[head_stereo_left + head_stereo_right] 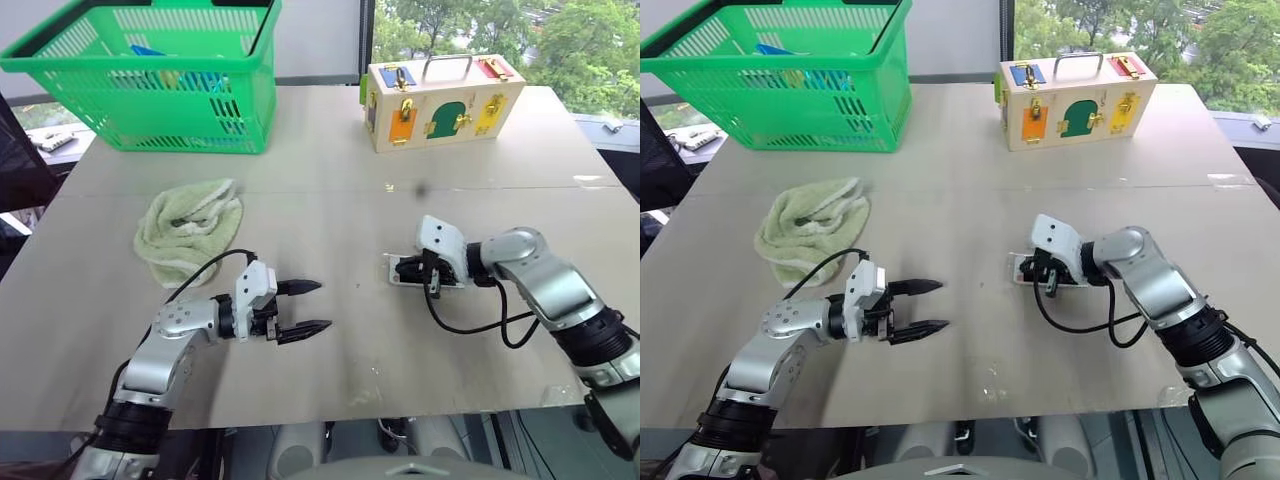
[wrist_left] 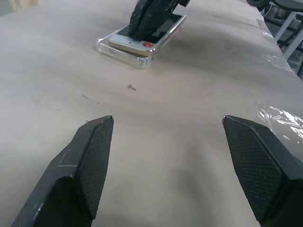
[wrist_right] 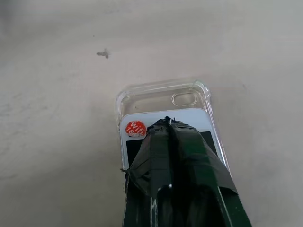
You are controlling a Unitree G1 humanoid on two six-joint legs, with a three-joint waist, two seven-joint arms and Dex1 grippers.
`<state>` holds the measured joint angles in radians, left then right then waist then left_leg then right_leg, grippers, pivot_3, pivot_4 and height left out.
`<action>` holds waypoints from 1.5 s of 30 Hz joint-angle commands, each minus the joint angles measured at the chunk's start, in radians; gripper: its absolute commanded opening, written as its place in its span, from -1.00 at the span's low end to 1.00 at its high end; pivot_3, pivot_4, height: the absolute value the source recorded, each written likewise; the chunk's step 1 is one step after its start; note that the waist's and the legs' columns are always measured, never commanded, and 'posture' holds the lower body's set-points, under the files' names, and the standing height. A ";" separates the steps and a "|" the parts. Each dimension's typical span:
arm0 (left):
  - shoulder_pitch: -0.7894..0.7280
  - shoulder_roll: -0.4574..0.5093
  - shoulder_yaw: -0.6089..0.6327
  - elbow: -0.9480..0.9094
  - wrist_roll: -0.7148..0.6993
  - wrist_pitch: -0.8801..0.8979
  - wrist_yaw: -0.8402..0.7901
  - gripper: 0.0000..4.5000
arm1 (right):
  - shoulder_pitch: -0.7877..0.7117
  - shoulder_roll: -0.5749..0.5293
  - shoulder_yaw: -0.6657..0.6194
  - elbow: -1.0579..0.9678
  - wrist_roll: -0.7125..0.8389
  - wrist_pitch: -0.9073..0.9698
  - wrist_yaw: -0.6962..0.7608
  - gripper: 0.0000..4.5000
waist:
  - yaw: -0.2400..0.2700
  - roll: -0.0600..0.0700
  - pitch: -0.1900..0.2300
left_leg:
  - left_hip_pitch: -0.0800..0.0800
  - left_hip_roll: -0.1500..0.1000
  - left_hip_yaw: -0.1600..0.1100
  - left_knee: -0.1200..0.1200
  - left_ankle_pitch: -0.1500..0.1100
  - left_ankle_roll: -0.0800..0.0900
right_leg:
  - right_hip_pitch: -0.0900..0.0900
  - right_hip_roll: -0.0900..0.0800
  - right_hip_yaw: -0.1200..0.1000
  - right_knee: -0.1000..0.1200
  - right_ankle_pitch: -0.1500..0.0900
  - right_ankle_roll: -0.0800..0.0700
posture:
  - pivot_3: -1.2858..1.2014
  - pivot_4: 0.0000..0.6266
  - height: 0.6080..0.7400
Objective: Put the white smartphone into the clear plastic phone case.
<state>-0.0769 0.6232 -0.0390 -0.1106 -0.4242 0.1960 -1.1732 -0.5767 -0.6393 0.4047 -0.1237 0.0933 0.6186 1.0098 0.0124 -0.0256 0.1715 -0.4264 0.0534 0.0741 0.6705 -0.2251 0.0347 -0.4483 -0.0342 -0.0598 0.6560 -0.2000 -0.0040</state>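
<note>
The white smartphone, with a red sticker on its bezel, lies on the clear plastic phone case on the table, right of centre. The case's end with the camera hole sticks out past the phone. My right gripper is shut, and its joined tips rest on the phone's dark screen; it also shows in the left eye view. My left gripper hangs open over bare table to the left, pointing toward the phone and the case, with nothing between its fingers.
A crumpled green towel lies at the left. A green basket stands at the back left and a wooden latch box at the back right. The table's front edge runs close below both arms.
</note>
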 commanded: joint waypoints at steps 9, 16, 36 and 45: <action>-0.036 0.003 0.001 -0.113 -0.023 0.080 0.051 0.68 | 0.063 0.000 0.096 0.111 -0.153 -0.125 -0.038 -0.98 | 0.001 -0.003 -0.005 | 0.007 0.001 0.001 0.000 0.000 0.000 | 0.004 -0.004 0.000 0.002 0.000 0.000 | 0.03 -0.52 1.00; -0.065 0.001 -0.003 -0.148 -0.032 0.132 0.075 0.68 | 0.135 0.009 0.147 0.117 -0.243 -0.309 -0.030 -0.98 | 0.000 -0.005 -0.013 | 0.011 0.001 0.001 -0.002 -0.003 -0.005 | 0.007 -0.005 0.000 0.000 0.000 0.000 | 0.03 -0.52 1.00; -0.065 0.010 0.006 -0.176 -0.047 0.174 0.081 0.68 | 0.196 0.044 -0.239 -0.262 0.236 0.078 -0.020 -0.98 | 0.001 0.002 -0.010 | -0.001 0.001 0.000 -0.004 0.000 -0.001 | -0.001 -0.001 -0.001 -0.005 -0.001 -0.001 | 0.03 -0.52 1.00; -0.027 0.013 0.015 -0.113 -0.028 0.094 0.047 0.68 | 0.198 -0.004 -0.088 -0.147 0.120 -0.010 -0.023 -0.98 | 0.000 0.002 -0.010 | -0.001 0.001 -0.001 -0.004 0.000 -0.001 | -0.001 -0.002 -0.003 -0.005 -0.001 -0.001 | 0.03 -0.52 1.00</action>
<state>-0.1054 0.6272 -0.0401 -0.2184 -0.4527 0.3189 -1.1158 -0.3627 -0.6400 0.3174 -0.2747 0.2290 0.6444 0.9873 0.0120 -0.0239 0.1615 -0.4279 0.0546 0.0728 0.6669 -0.2254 0.0342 -0.4493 -0.0358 -0.0634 0.6507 -0.2007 -0.0050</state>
